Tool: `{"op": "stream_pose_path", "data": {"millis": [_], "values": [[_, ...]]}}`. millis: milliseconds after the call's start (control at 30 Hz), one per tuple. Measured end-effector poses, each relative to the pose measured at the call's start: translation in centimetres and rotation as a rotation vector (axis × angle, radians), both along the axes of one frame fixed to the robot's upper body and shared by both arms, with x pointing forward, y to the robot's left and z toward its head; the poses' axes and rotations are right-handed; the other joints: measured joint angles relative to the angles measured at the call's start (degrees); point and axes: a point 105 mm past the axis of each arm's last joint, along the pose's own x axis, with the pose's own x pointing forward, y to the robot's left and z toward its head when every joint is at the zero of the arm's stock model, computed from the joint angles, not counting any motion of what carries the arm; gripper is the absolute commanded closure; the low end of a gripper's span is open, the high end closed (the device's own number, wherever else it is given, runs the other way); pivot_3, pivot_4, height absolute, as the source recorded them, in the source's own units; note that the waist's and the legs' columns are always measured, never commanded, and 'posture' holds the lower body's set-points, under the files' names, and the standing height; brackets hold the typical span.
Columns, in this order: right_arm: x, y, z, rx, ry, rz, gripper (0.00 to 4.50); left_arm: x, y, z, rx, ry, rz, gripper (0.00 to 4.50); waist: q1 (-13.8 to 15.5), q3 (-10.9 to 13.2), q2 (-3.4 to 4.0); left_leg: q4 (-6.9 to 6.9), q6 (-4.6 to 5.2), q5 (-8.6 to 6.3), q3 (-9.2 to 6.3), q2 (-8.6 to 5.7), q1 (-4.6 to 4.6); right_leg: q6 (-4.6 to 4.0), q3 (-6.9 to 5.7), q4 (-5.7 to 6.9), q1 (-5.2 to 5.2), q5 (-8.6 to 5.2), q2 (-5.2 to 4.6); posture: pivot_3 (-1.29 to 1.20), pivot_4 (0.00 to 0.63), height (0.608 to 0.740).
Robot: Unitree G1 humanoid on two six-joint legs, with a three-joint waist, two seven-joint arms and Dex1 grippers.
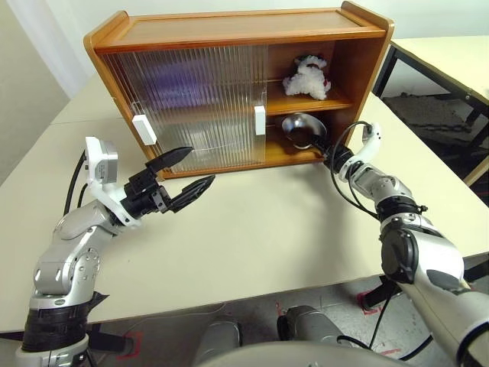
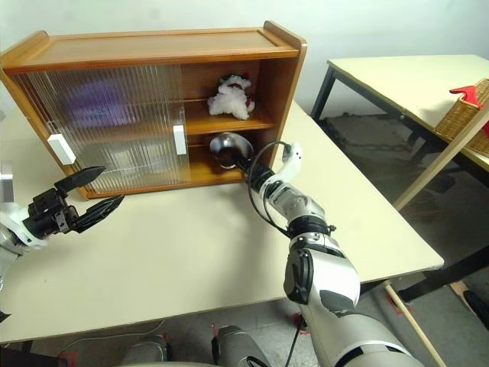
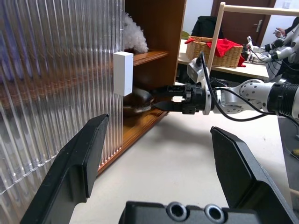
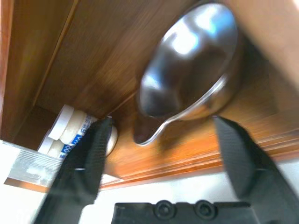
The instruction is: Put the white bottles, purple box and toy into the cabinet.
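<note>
The cabinet stands at the back of the table, its ribbed doors slid left and its right side open. On the upper shelf sits the toy. A purple blur that may be the purple box shows through the door. The white bottles stand deep on the lower shelf. My right gripper is open at the lower shelf's mouth, its fingers on either side of a metal dish. My left gripper hovers open over the table in front of the doors, holding nothing.
The metal dish lies tipped on the lower shelf beside the white door handle. A second table stands to the right, with a wicker basket holding red cloth. The cream table stretches in front of the cabinet.
</note>
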Motion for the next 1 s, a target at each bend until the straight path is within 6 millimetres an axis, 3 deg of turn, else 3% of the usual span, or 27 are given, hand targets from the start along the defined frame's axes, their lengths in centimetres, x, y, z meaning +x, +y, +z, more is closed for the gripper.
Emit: {"op": "stream_pose_path", "data": {"millis": [400,600,800,933,1000], "values": [[-0.4,0.0,-0.4,-0.033,-0.004,0.031,0.05,-0.1,-0.2,0.1,-0.001,0.007,-0.003,0.0,0.0,0.0,0.0,0.01,0.01,0.0,0.0,0.0,0.01,0.01,0.0,0.0,0.01,0.0,0.01,-0.1,0.0,0.74],[-0.5,0.1,0.3,-0.07,-0.046,0.083,0.05,-0.1,-0.2,0.1,-0.001,0.008,-0.006,0.0,0.0,0.0,0.0,0.01,0.01,0.0,0.0,0.0,0.01,0.01,0.0,0.0,0.01,0.0,0.01,-0.09,0.0,0.74],[-2.1,-0.3,0.9,-0.145,-0.148,0.221,0.05,-0.1,-0.2,0.1,0.0,0.007,-0.01,0.0,0.2,0.0,0.0,0.04,0.0,-0.01,0.02,-0.02,0.0,0.03,-0.01,-0.01,0.07,-0.06,0.01,-0.09,0.0,0.74],[-3.8,-0.8,0.4,-0.145,-0.175,0.284,0.97,-0.1,-0.2,0.1,0.001,0.006,-0.008,0.0,0.1,0.0,-0.01,0.06,-0.01,-0.01,0.05,-0.02,0.09,0.03,-0.01,-0.01,0.15,-0.07,0.04,-0.1,0.0,0.74],[-4.3,-0.9,0.1,-0.139,-0.176,0.289,1.75,-0.1,-0.2,0.1,0.001,0.006,-0.008,0.0,0.1,0.0,-0.01,0.06,-0.01,-0.01,0.06,-0.02,0.13,0.06,0.0,-0.01,0.16,-0.09,0.05,-0.1,0.0,0.74]]}}
